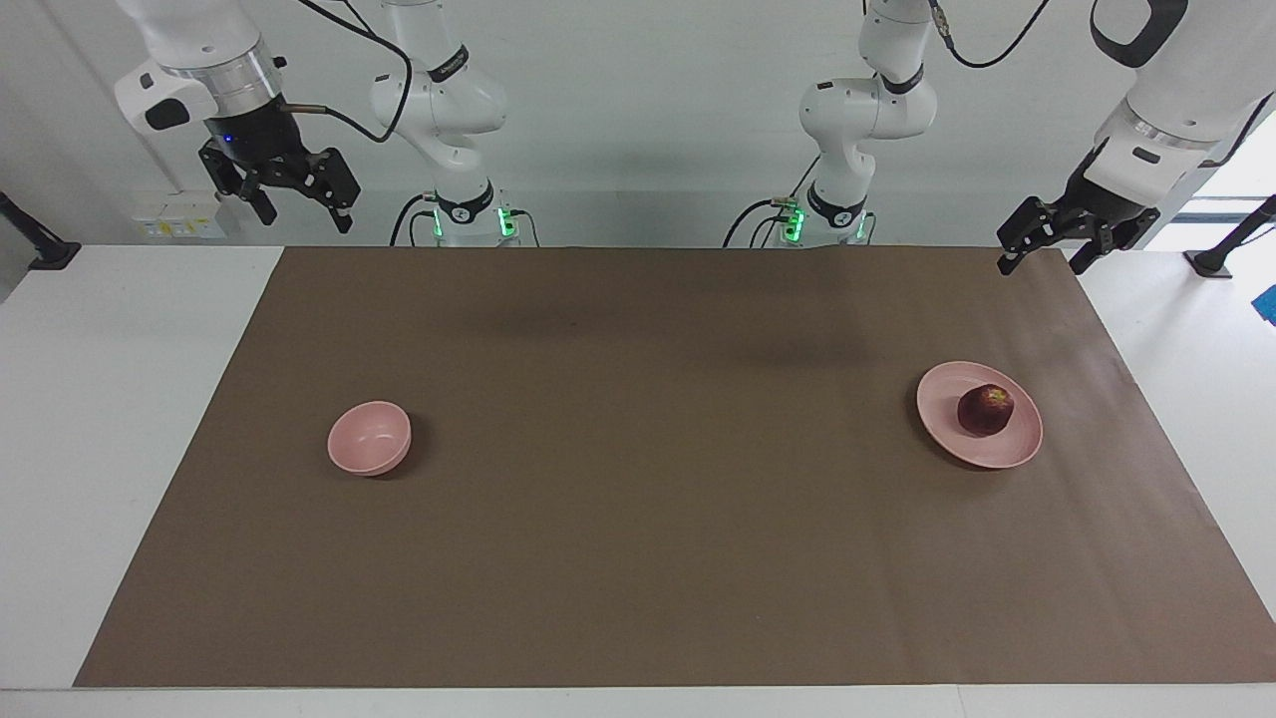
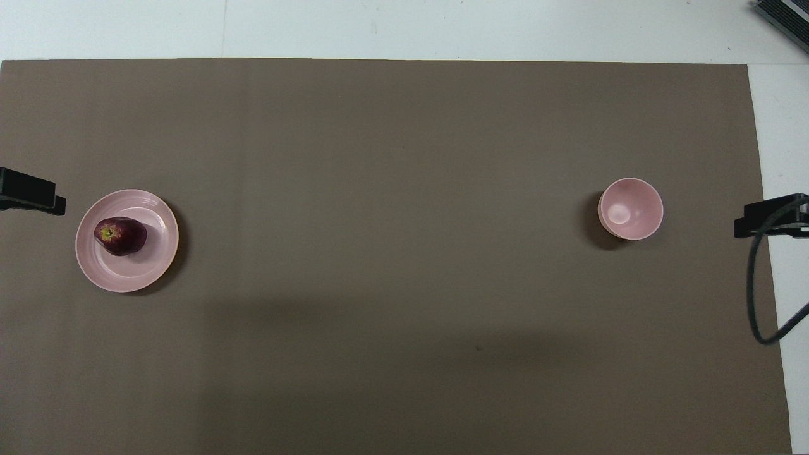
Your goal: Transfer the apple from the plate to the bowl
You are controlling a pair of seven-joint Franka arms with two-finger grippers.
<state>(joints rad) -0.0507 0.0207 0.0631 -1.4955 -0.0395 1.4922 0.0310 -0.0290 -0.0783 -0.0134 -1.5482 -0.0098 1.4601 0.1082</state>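
The dark red apple (image 1: 986,410) lies on the wide pink plate (image 1: 1017,447) toward the left arm's end of the table; they also show in the overhead view, apple (image 2: 121,236) on plate (image 2: 155,253). The small deep pink bowl (image 1: 369,437) stands empty toward the right arm's end, also seen from overhead (image 2: 631,208). My left gripper (image 1: 1042,264) hangs open and empty in the air above the mat's left end, apart from the plate. My right gripper (image 1: 307,219) is raised, open and empty at the right arm's end.
A brown mat (image 1: 638,479) covers most of the white table (image 1: 120,399). A black cable (image 2: 755,303) loops down by the right gripper's tip (image 2: 768,218). The left gripper's tip (image 2: 31,197) shows at the edge of the overhead view beside the plate.
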